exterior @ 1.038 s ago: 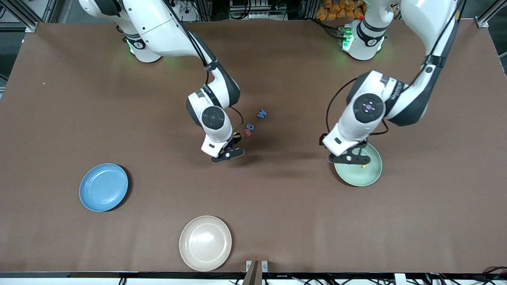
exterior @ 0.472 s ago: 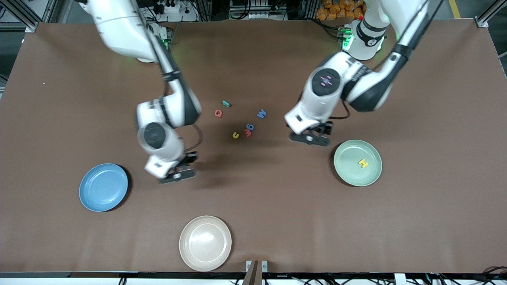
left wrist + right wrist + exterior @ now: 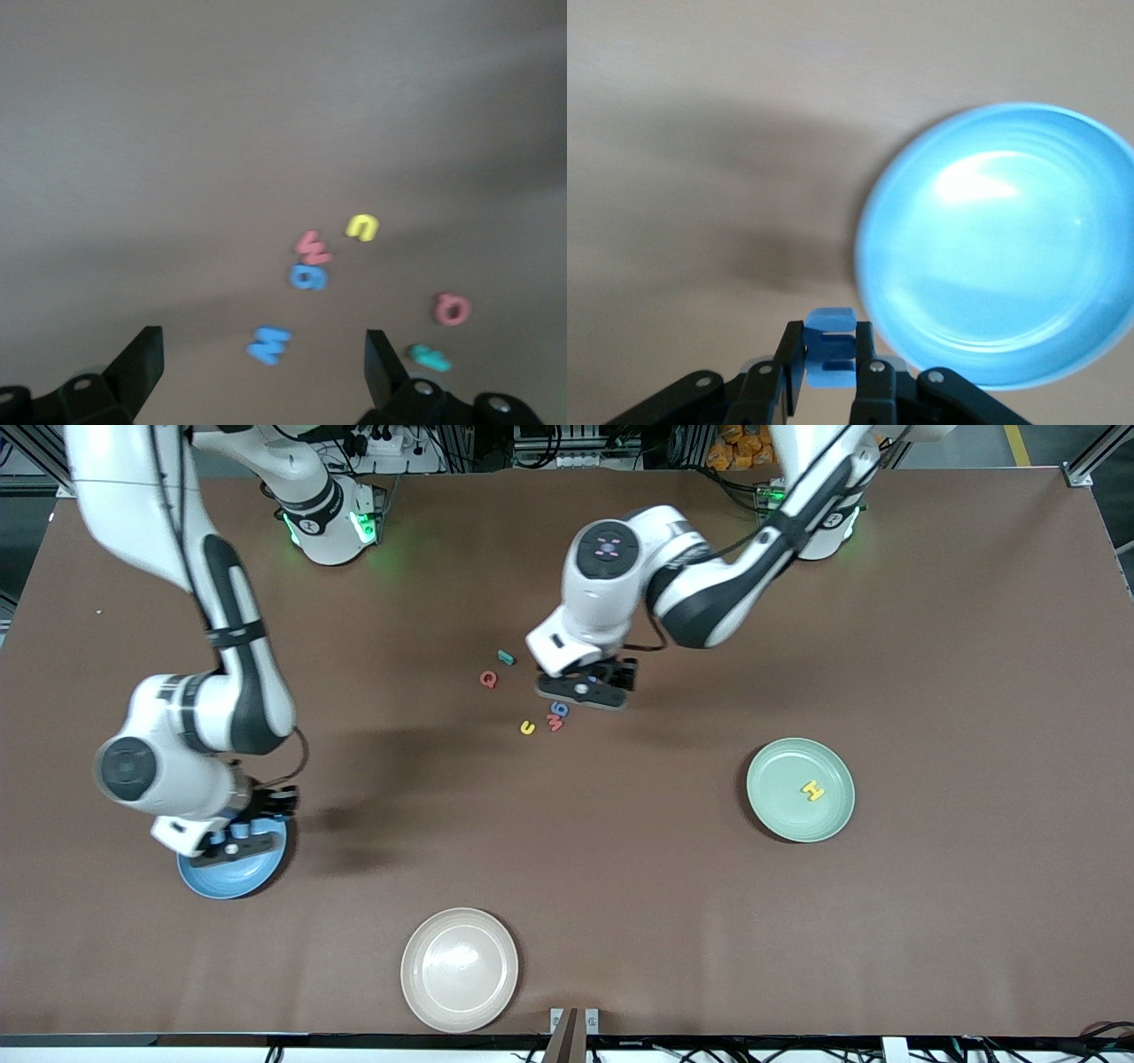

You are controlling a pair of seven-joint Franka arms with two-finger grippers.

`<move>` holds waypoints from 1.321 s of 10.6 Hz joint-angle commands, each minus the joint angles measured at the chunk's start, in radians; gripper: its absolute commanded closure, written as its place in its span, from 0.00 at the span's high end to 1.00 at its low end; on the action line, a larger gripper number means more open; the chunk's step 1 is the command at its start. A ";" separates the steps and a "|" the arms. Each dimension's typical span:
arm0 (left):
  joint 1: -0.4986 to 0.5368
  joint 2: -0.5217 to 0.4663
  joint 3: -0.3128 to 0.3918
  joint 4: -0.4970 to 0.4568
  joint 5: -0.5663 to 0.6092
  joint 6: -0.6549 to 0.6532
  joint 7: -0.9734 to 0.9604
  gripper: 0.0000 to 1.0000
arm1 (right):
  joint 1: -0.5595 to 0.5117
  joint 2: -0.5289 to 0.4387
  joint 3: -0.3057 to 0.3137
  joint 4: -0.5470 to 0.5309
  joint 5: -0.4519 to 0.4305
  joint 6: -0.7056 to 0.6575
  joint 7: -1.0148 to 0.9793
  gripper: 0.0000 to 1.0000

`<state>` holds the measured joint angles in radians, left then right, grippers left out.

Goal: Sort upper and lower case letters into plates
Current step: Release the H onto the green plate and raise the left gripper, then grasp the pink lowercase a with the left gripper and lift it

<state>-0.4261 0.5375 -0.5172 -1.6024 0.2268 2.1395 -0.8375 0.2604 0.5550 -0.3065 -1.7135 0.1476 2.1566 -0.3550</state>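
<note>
Right tool (image 3: 829,365) pinching a blue letter (image 3: 829,347) over the blue plate's (image 3: 257,872) rim, left tool (image 3: 264,372) spread over loose letters (image 3: 310,261), cream plate (image 3: 459,969) nearest the front camera on the tabletop (image 3: 638,886)

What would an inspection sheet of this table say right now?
Surface: brown table, bare between items.
Job's things: yellow H in green plate; blue plate holds nothing yet; six loose letters mid-table.
Clutter: beige plate.
Grippers: right gripper over the blue plate's rim, jaws shut on blue letter; left gripper open over the blue W.
Cables: along the arms.
Surroundings: orange items past the table's edge.
</note>
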 commanded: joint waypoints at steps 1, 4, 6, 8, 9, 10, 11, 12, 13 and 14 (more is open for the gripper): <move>-0.211 0.125 0.161 0.187 -0.021 0.008 -0.145 1.00 | -0.088 0.029 0.018 0.020 -0.055 0.049 -0.082 0.00; -0.386 0.212 0.290 0.268 -0.038 0.083 -0.331 0.98 | -0.098 0.058 0.021 0.032 -0.062 0.104 -0.085 0.40; -0.478 0.269 0.370 0.320 -0.084 0.103 -0.409 0.98 | -0.102 0.068 0.023 0.037 -0.046 0.124 -0.081 1.00; -0.526 0.341 0.382 0.373 -0.086 0.112 -0.431 0.97 | -0.089 0.066 0.032 0.038 -0.040 0.124 -0.076 1.00; -0.545 0.370 0.393 0.387 -0.086 0.128 -0.437 0.96 | -0.086 0.069 0.040 0.038 -0.030 0.124 -0.073 1.00; -0.556 0.390 0.394 0.398 -0.087 0.138 -0.437 0.95 | -0.086 0.069 0.055 0.037 -0.004 0.123 -0.073 1.00; -0.565 0.406 0.393 0.406 -0.087 0.138 -0.437 0.94 | -0.082 0.083 0.058 0.037 0.007 0.124 -0.073 1.00; -0.574 0.415 0.394 0.406 -0.087 0.144 -0.436 0.92 | -0.084 0.097 0.058 0.037 0.007 0.126 -0.073 1.00; -0.580 0.424 0.394 0.406 -0.087 0.154 -0.436 0.90 | -0.089 0.098 0.058 0.037 0.007 0.126 -0.076 1.00; -0.582 0.435 0.394 0.406 -0.087 0.163 -0.436 0.89 | -0.092 0.098 0.058 0.037 0.007 0.126 -0.079 1.00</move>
<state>-0.9873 0.9418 -0.1438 -1.2356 0.1628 2.2929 -1.2639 0.1783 0.6427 -0.2506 -1.6926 0.1396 2.2824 -0.4349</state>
